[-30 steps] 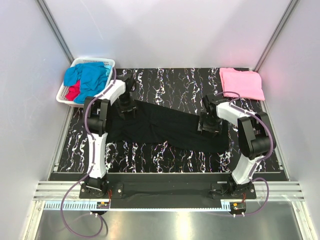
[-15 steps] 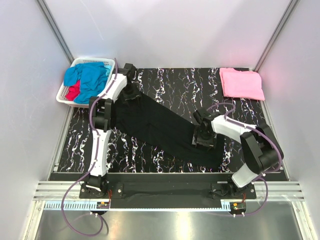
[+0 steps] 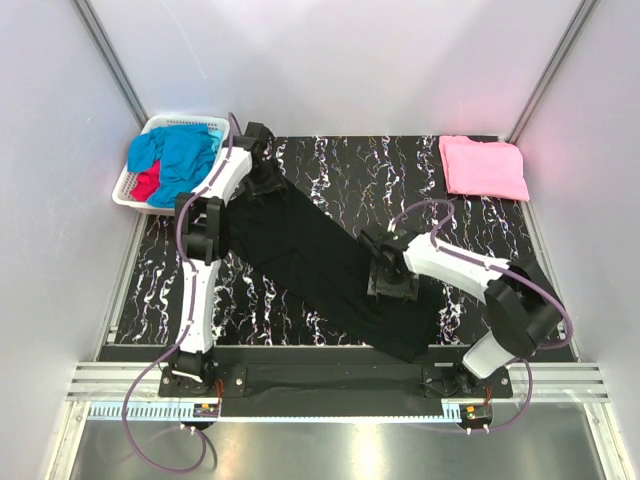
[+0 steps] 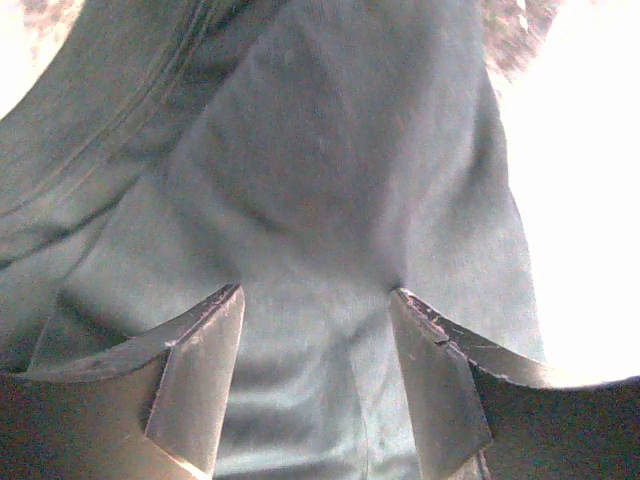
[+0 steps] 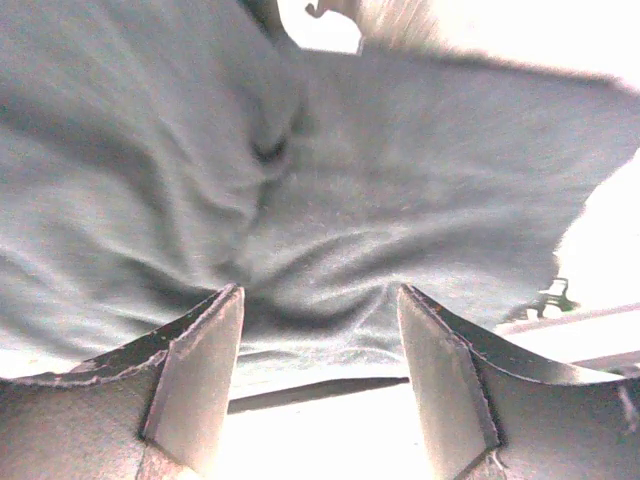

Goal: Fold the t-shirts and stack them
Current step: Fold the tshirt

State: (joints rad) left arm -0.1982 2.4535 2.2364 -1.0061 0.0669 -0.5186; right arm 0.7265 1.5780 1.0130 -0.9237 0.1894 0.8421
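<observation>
At the far left of the desk (image 3: 330, 165) the left tool (image 3: 262, 183) is open over one end of the black t-shirt (image 3: 320, 260); its wrist view shows cloth spread beneath the tool's (image 4: 315, 300) parted tips. The right tool (image 3: 390, 280), near the middle right, is open over the same shirt, with wrinkles in the cloth in its own view (image 5: 315, 295). Between them the shirt lies as a long diagonal band from far left to near right, and its lower end comes close to the desk's near edge.

Bare desk lies open on both sides of the band: a wide patch at the far middle and right, and a smaller wedge at the near left. The left arm's links stand along the shirt's left edge. Just beside the left tool, off the far left corner, a white basket (image 3: 215, 125) holds a blue t-shirt (image 3: 180, 155) and a red t-shirt (image 3: 147, 185). A folded pink t-shirt (image 3: 485, 167) sits flat in the far right corner, well apart from the right tool.
</observation>
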